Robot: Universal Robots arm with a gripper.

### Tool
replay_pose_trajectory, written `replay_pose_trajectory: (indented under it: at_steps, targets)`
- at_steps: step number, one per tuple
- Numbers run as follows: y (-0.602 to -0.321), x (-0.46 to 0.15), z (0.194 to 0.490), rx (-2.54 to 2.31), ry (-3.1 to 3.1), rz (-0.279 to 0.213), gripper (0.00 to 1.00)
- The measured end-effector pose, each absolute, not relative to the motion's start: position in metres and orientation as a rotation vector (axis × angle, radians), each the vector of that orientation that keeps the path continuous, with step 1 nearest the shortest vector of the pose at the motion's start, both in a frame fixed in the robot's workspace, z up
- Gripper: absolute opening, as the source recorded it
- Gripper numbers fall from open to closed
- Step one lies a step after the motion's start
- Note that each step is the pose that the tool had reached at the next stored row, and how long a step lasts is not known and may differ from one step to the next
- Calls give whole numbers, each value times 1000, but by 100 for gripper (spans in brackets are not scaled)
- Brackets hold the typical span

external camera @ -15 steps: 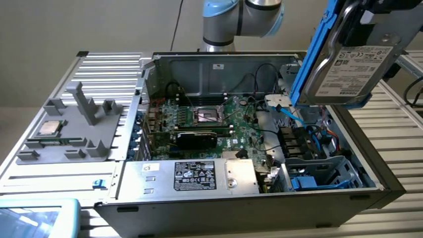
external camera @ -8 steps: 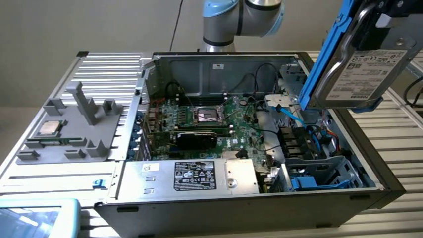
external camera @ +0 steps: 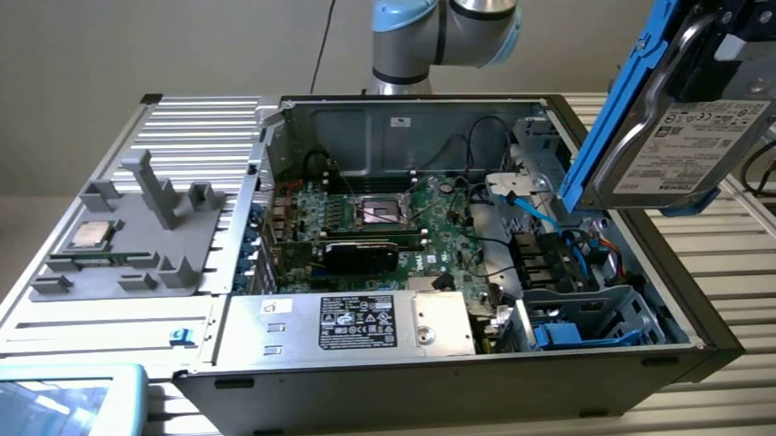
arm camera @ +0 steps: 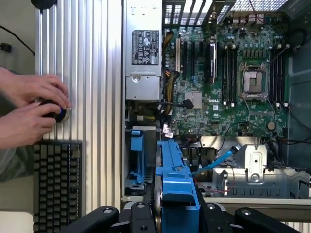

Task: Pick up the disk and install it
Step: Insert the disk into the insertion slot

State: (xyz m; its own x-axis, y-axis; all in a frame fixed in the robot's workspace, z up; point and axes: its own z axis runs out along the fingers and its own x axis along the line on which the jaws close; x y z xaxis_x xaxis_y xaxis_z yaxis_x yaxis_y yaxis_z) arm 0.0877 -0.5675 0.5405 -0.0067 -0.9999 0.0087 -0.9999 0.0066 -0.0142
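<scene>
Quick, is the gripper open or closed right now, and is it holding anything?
Gripper: closed on the disk, held in the air over the computer case.

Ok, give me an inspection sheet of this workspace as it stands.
Surface: ribbed metal table carrying an open computer case.
Job's things: the disk, in blue rails, held tilted above the case's end at the exterior view's right; not yet installed.
Clutter: grey fixture holding a chip, beside the case.
Grippers: the hand is shut on the disk.
Cables: blue cable and black leads inside the case.
Surroundings: a person's hands on a small round object, next to a keyboard.
</scene>
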Motion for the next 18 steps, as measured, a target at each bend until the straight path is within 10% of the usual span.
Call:
replay_pose_trajectory:
  at_steps: [18]
  targets:
    - [-568, 88, 539, -2220, 2235, -45, 37]
